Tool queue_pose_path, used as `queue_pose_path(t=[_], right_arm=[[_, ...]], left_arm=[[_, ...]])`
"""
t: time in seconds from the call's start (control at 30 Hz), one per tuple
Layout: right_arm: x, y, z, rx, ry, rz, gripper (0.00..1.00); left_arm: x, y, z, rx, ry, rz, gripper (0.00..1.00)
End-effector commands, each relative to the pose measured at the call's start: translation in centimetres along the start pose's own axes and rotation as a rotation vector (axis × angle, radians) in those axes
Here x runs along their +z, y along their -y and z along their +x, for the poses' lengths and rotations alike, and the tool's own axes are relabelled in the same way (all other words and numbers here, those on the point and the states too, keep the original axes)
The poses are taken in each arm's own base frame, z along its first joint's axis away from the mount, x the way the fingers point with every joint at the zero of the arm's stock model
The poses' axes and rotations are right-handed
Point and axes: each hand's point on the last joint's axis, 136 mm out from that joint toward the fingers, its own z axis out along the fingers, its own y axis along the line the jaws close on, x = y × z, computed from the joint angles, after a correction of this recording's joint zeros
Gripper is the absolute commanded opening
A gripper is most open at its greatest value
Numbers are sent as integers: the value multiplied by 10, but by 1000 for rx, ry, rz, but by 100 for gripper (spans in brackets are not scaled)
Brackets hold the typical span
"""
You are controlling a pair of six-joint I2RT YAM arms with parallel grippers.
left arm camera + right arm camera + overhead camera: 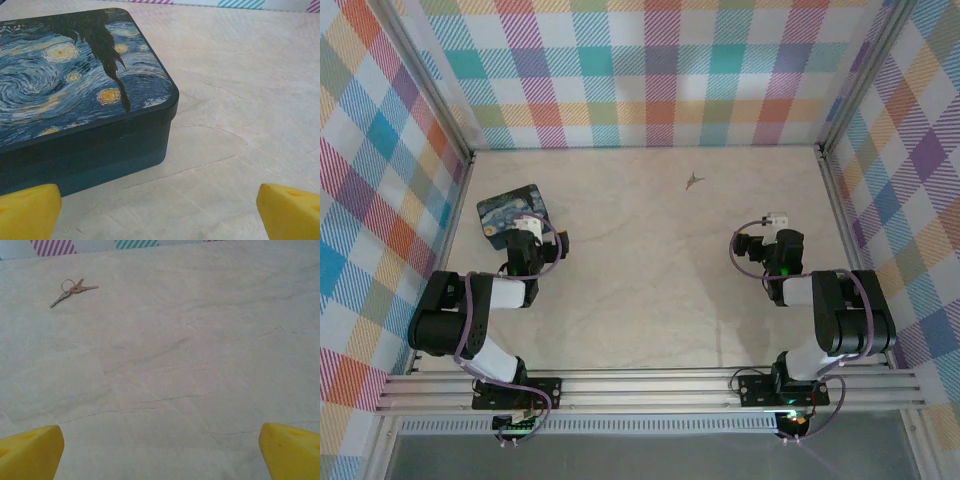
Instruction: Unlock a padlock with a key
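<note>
A flat dark-blue tin with a swirly starry-night print lies at the left of the table; up close it shows a lid seam and no shackle or keyhole. The padlock is hidden or out of view. The key, one of three small keys on a ring, lies far out near the middle back. My left gripper is open just in front of the tin's near right corner, its yellow fingertips apart and not touching it. My right gripper is open over bare table, yellow fingertips wide, well short of the key.
Checked walls and metal rails close in the beige marbled table on three sides. Open tabletop lies between the two arms and around the key.
</note>
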Motion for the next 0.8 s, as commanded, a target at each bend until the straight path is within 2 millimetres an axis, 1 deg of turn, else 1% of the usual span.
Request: queue_pose_path(t=[0.0, 0.67, 0.77], right_arm=[[0, -1, -16, -10, 48, 3, 100], [0, -1, -16, -8, 45, -1, 100], [1, -5, -16, -15, 37, -31, 100]], left_arm=[[0, -4, 0, 1, 6, -11, 100], [0, -4, 0, 0, 2, -6, 100], [0, -3, 0, 0, 4, -3, 100]])
